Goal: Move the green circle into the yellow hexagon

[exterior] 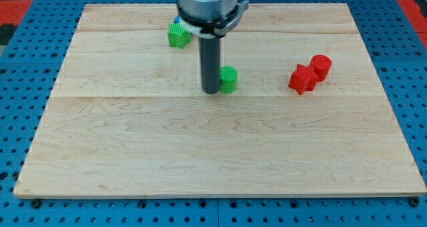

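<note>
The green circle point(229, 79) sits near the board's middle, slightly toward the view's top. My tip point(211, 91) rests on the board touching the circle's left side. No yellow hexagon shows in this view. A green star-like block point(177, 35) lies at the view's top, left of the rod, with a bit of a blue block point(177, 20) just above it, mostly hidden by the arm.
A red star-like block point(303, 79) and a red round block point(321, 66) touch each other at the view's right. The wooden board point(213, 160) lies on a blue perforated table point(13, 87). The arm's body point(208, 7) hides part of the top edge.
</note>
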Robot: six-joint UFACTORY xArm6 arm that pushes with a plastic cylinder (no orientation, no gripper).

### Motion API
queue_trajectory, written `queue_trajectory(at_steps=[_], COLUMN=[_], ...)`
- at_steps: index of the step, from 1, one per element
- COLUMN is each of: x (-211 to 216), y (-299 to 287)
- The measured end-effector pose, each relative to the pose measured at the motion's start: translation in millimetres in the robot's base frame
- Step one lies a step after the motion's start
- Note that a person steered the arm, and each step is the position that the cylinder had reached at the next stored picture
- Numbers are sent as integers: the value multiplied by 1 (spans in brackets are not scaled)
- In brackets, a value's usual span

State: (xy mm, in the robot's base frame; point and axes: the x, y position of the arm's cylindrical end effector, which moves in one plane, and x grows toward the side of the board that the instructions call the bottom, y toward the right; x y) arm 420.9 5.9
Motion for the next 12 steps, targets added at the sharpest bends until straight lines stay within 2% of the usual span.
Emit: queue_trajectory(at_steps=[1, 2, 3, 4, 5, 6, 7, 8, 11, 12], x=[50, 6, -45, -65, -26, -61, -99, -106, -106, -139], y=[27, 50, -19, -39, -8, 80, 100, 89, 167, 176])
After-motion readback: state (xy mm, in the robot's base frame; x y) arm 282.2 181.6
